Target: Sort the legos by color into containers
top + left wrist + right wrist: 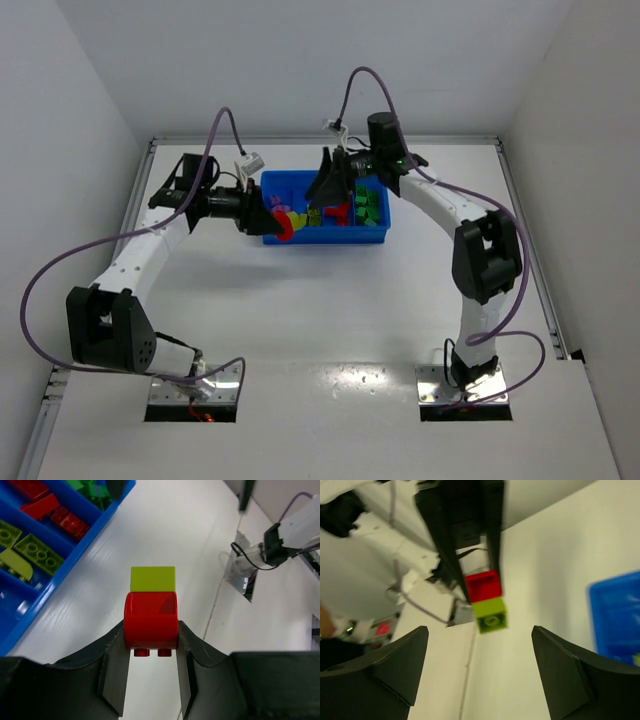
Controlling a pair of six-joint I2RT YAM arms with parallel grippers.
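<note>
Overhead, left gripper clamping a red brick at the left end of the blue tray, right gripper hovering above that tray, left wrist view, yellow-green brick sitting joined to the red brick's far end, right wrist view, right gripper's fingers gaping wide, gripping nothing.

From overhead, your left hand covers the left end of the blue tray near the worktop's far edge. Your right hand hides part of the tray's far wall. The bricks inside are too small to tell their shapes. The left wrist view cuts the tray at its top and left edges, and the fingers hide the red brick's sides. Your right wrist view is blurred throughout, and the tray there is a blue patch cut by the right edge.
</note>
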